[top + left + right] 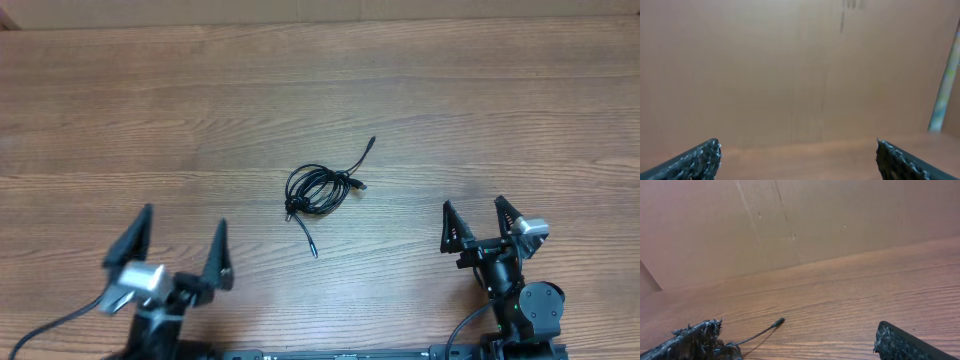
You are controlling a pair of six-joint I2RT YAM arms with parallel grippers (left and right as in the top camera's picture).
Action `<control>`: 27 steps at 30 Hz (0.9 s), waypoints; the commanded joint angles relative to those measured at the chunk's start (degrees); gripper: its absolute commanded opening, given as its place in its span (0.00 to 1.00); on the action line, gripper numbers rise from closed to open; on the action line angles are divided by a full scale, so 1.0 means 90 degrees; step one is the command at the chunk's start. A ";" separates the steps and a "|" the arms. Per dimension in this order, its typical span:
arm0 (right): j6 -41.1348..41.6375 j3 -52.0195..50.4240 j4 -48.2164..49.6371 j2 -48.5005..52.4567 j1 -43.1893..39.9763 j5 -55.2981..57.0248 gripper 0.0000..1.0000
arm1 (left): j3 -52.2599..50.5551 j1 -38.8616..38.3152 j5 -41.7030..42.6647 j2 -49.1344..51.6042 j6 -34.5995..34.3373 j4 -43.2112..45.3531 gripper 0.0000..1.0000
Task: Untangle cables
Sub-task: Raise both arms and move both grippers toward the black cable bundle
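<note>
- Bench [120, 100]: brown wood-grain top.
- Cables [318, 190]: thin black cords wound in a small loose coil. They lie flat near the middle of the bench, about midway between its left and right edges and well in from the far edge. One strand runs out toward the far right corner and ends in a plug [372, 141]. A short end pokes out on the coil's right side, and another tail trails toward the near edge. Neither gripper touches them.
- Left gripper [185, 215]: by the near edge, toward the near left corner, well apart from the coil. Jaws spread wide, nothing between them.
- Right gripper [473, 202]: by the near edge on the right side, near the coil but apart from it. Jaws spread wide, nothing between them. Its wrist view shows a strand end lying on the bench just beside one of its fingers [695, 340].
- Cardboard wall [840, 210]: plain brown, standing along the far edge of the bench.
</note>
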 commanded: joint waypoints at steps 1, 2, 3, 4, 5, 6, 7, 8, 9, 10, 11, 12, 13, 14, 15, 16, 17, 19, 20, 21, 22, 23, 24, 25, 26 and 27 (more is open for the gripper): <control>0.0039 -0.0068 0.0022 -0.0063 -0.0007 0.0036 1.00 | 0.1309 0.0027 0.0083 0.0673 -0.0068 -0.0636 1.00; 0.0039 -0.0068 0.0022 -0.0063 -0.0007 0.0036 1.00 | 0.1627 0.0027 0.0085 0.0865 -0.0068 -0.0884 1.00; 0.0039 -0.0068 0.0022 -0.0063 -0.0007 0.0034 1.00 | 0.2079 0.0027 0.0107 0.1154 -0.0068 -0.1275 0.99; 0.0041 -0.0068 0.0027 -0.0063 -0.0007 0.0032 1.00 | 0.2404 0.0027 0.0155 0.1370 -0.0063 -0.1576 1.00; 0.0041 -0.0068 0.0027 -0.0063 -0.0007 0.0029 1.00 | 0.2810 0.0027 0.0206 0.1656 -0.0061 -0.1967 1.00; 0.0039 -0.0068 0.0027 -0.0063 -0.0007 0.0032 1.00 | 0.3213 0.0027 0.0245 0.1965 -0.0061 -0.2370 0.99; 0.0041 -0.0068 0.0027 -0.0063 -0.0007 0.0032 1.00 | 0.3597 0.0027 0.0260 0.2278 -0.0063 -0.2769 0.99; 0.0041 -0.0068 0.0029 -0.0063 -0.0007 0.0029 1.00 | 0.3968 0.0027 0.0294 0.2596 -0.0061 -0.3167 0.99; 0.0044 -0.0068 0.0029 -0.0063 -0.0007 0.0019 1.00 | 0.4335 0.0027 0.0372 0.2929 -0.0053 -0.3570 1.00; 0.0044 -0.0068 0.0029 -0.0063 -0.0007 -0.0073 1.00 | 0.4670 0.0027 0.0466 0.3249 -0.0039 -0.3963 1.00; 0.0044 -0.0068 0.0041 -0.0063 -0.0007 -0.0175 1.00 | 0.4981 0.0027 0.0580 0.3560 -0.0039 -0.4337 1.00; 0.0044 -0.0068 0.0068 -0.0063 -0.0007 -0.0296 1.00 | 0.5253 0.0027 0.0709 0.3861 -0.0036 -0.4694 0.99; 0.0044 -0.0068 0.0087 -0.0063 -0.0007 -0.0432 1.00 | 0.5484 0.0027 0.0811 0.4126 -0.0039 -0.5010 0.99; 0.0044 -0.0068 0.0095 -0.0063 -0.0007 -0.0612 1.00 | 0.5685 0.0027 0.0906 0.4415 -0.0041 -0.5302 1.00; 0.0044 -0.0068 0.0104 -0.0063 -0.0007 -0.0699 1.00 | 0.5770 0.0027 0.0923 0.4590 -0.0044 -0.5442 1.00; 0.0041 -0.0068 0.0109 -0.0063 -0.0007 -0.0801 1.00 | 0.5824 0.0027 0.0920 0.4770 -0.0044 -0.5564 0.99; 0.0041 -0.0068 0.0112 -0.0063 -0.0007 -0.0843 1.00 | 0.5824 0.0027 0.0920 0.4925 -0.0044 -0.5629 1.00; 0.0044 -0.0066 0.0112 -0.0063 -0.0007 -0.0848 1.00 | 0.5824 0.0027 0.0920 0.5209 -0.0046 -0.5734 0.99; 0.0049 -0.0061 0.0112 -0.0063 -0.0007 -0.0855 1.00 | 0.5824 0.0027 0.0920 0.5377 -0.0046 -0.5790 1.00; 0.0114 -0.0036 0.0095 -0.0063 -0.0007 -0.0886 1.00 | 0.5824 0.0027 0.0923 0.5457 -0.0049 -0.5807 0.88; 0.0323 0.0044 -0.0005 -0.0061 -0.0007 -0.0928 1.00 | 0.5821 0.0027 0.0923 0.5595 -0.0051 -0.5824 0.61; 0.0500 0.0148 -0.0117 -0.0061 -0.0007 -0.0947 1.00 | 0.5821 0.0027 0.0920 0.5697 -0.0070 -0.5841 0.31; 0.0634 0.0279 -0.0243 -0.0061 -0.0007 -0.0976 1.00 | 0.5821 0.0027 0.0923 0.5814 -0.0073 -0.5848 0.10; 0.0719 0.0457 -0.0379 -0.0056 -0.0007 -0.1027 1.00 | 0.5819 0.0027 0.0923 0.5935 -0.0131 -0.5865 0.04; 0.0716 0.0673 -0.0520 -0.0032 -0.0007 -0.1076 1.00 | 0.5812 0.0027 0.0923 0.6057 -0.0282 -0.5887 0.04; 0.0712 0.1156 -0.0826 0.0078 -0.0007 -0.1061 1.00 | 0.5799 0.0027 0.0923 0.6278 -0.0486 -0.5940 0.04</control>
